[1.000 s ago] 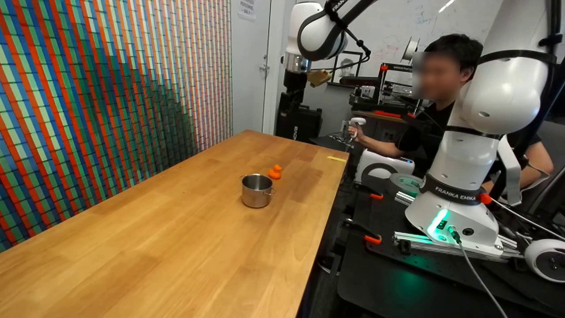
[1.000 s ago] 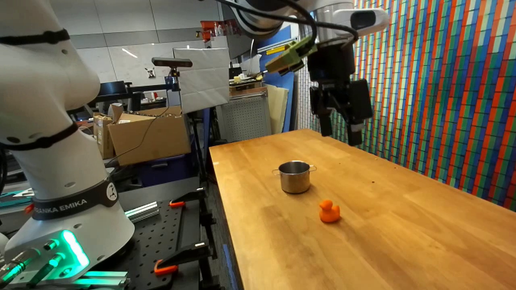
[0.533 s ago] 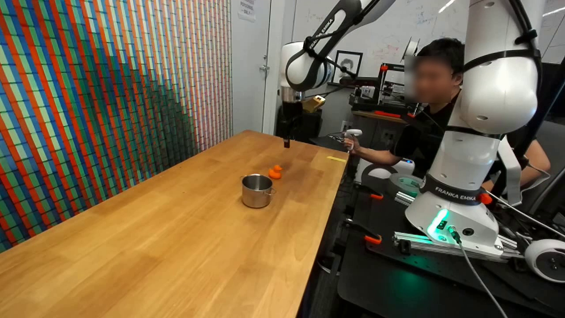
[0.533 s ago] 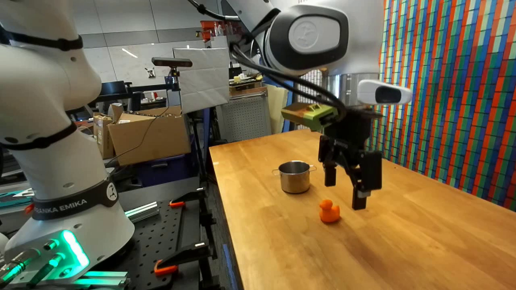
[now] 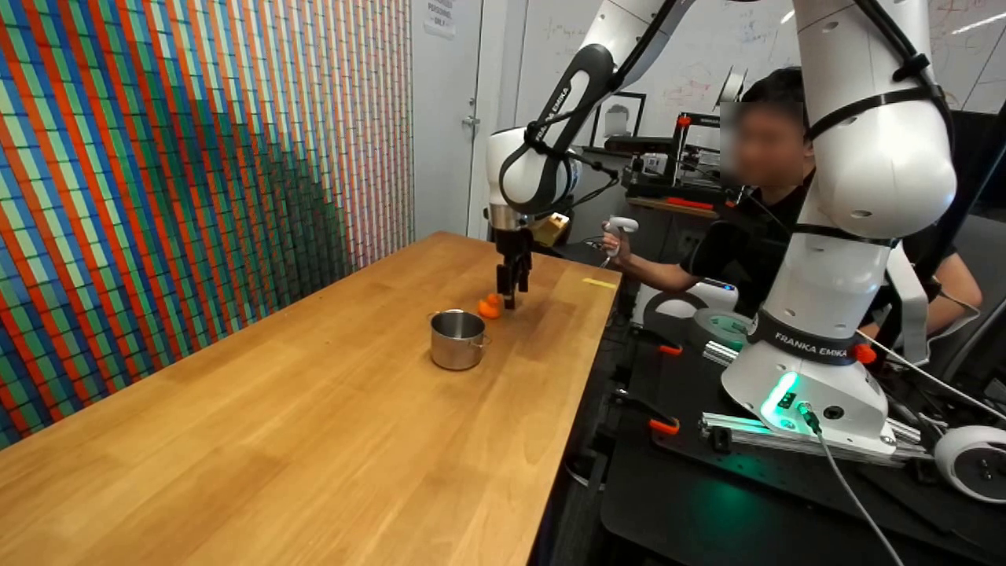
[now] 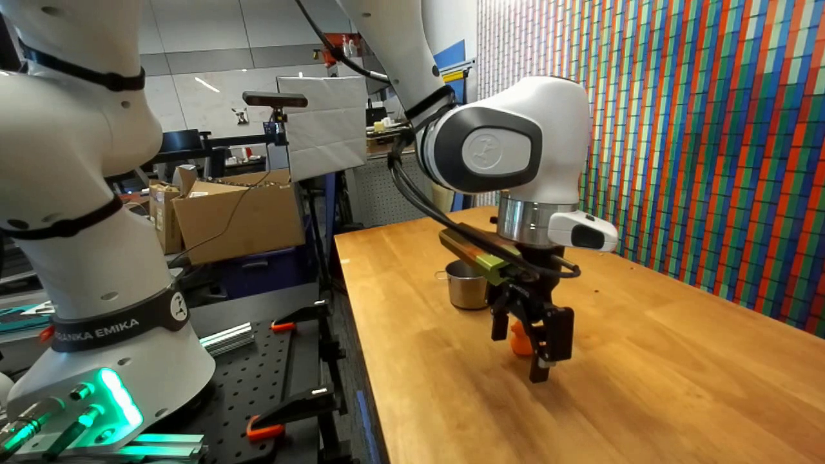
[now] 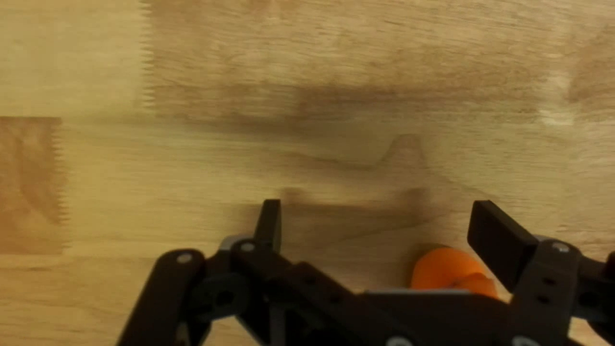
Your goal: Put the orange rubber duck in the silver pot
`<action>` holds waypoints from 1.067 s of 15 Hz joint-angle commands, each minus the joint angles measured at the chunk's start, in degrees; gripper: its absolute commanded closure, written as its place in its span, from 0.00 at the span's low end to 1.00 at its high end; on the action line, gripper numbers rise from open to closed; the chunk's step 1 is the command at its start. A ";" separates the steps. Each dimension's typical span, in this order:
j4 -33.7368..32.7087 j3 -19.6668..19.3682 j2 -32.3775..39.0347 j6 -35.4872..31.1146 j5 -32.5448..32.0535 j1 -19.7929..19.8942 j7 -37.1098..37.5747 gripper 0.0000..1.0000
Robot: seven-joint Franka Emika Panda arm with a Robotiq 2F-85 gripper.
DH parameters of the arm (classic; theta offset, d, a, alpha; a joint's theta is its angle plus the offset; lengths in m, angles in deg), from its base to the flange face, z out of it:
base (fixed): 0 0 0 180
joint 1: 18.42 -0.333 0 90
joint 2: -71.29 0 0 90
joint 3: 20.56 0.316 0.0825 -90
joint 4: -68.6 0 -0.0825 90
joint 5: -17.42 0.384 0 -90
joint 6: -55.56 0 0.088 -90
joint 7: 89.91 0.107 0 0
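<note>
- My jaws are spread wide: in the wrist view the two fingers (image 7: 502, 242) stand well apart, reaching down toward the desk (image 5: 314, 409).
- The orange rubber duck (image 7: 444, 271) shows low in that view, sideways between my fingers and nearer to the one at the right; my own dark linkage hides its lower part.
- It lies off the line from fingertip to fingertip, set back toward the bottom edge of the wrist view.
- In an exterior view the duck sits upright on the desk, just beside my fingertips (image 5: 509, 302), on the side where the silver pot (image 5: 457, 346) stands.
- From another angle my near finger and its linkage cover part of the duck, so I cannot fairly say whether any of me touches it.
- The pot stands upright on the desk, mouth up, near the duck and apart from my jaws; the duck is outside it.
- Beside the desk a person (image 5: 750, 236) holds up a white controller (image 5: 623, 225).
</note>
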 commanded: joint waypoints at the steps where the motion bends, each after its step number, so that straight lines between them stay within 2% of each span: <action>1: -1.82 2.98 2.64 -1.95 1.96 0.13 -2.06 0.00; 4: -2.15 4.40 4.03 -3.29 2.02 0.09 -2.29 0.00; 8: -2.68 4.04 4.32 -7.41 0.11 -0.23 -3.32 0.00; 9: -2.62 4.17 4.26 -9.05 -0.22 -0.19 -4.05 0.24; 10: -2.32 4.31 4.08 -10.77 -0.37 -0.16 -4.52 0.26; 14: -1.60 5.94 3.56 -13.08 1.04 1.51 -6.90 0.58; 16: -1.74 6.20 3.46 -11.98 1.64 2.01 -6.86 0.73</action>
